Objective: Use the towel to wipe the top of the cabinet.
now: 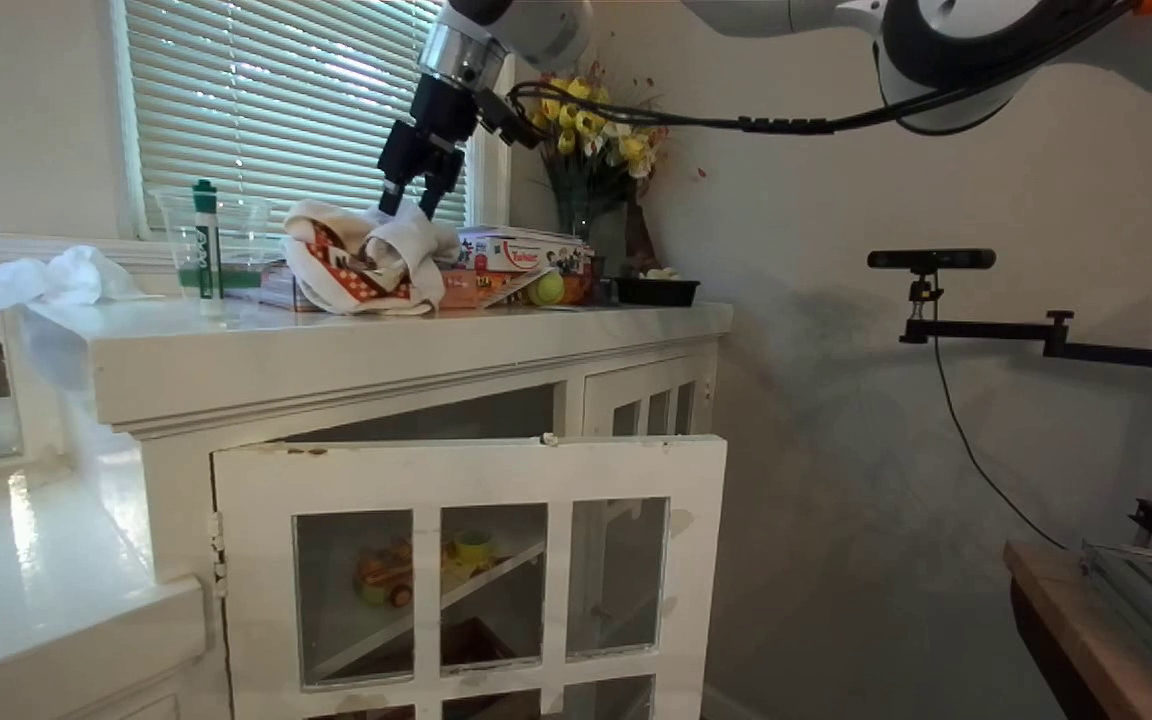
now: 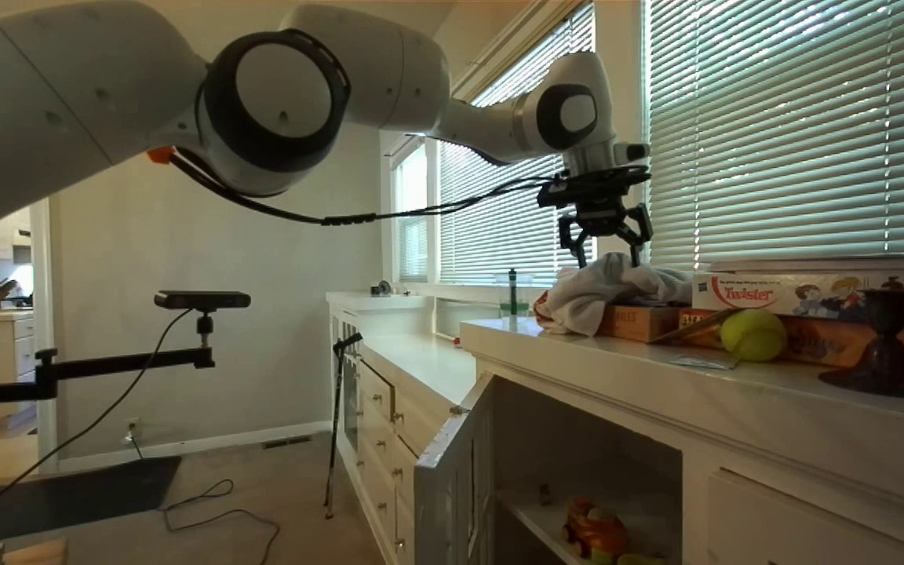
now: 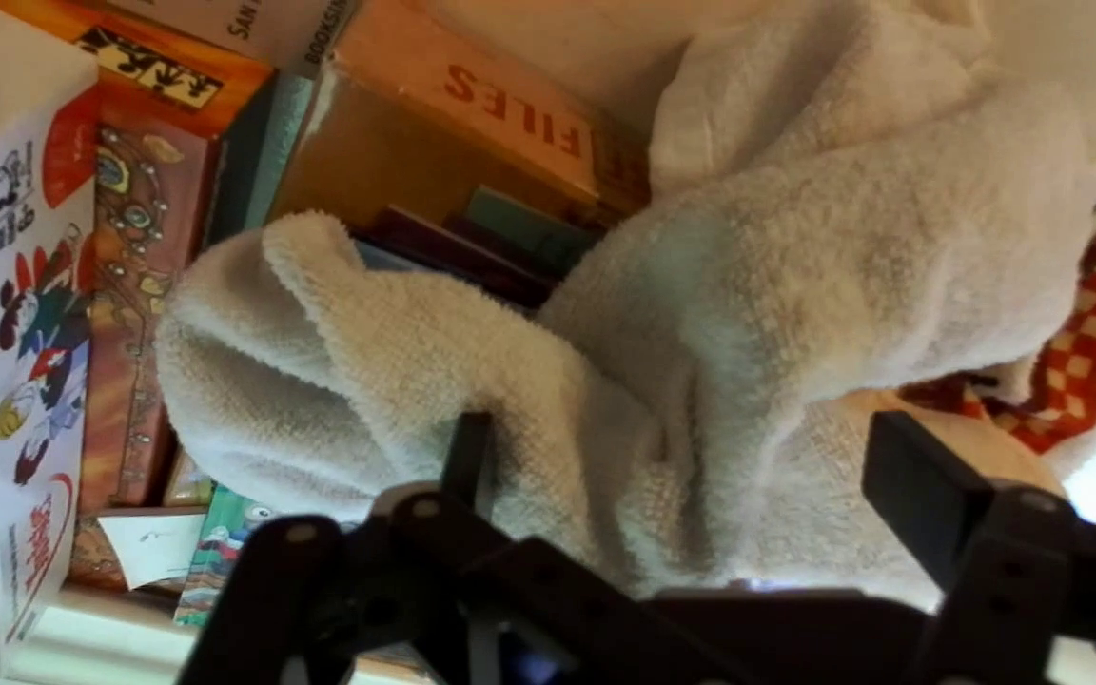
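A crumpled white towel with a red-and-white checked part lies on the white cabinet top. It rests against and partly over a box of books. It also shows in an exterior view and fills the middle of the wrist view. My gripper points down at the towel from above. Its fingers are spread in the exterior view and in the wrist view. Towel folds lie below and between the fingertips. The left fingertip in the wrist view seems at the cloth; whether it touches is unclear.
A Twister box, an orange game box, a tennis ball and a dark candle holder stand beside the towel. A clear tub and green marker stand on its other side. A cabinet door hangs open below.
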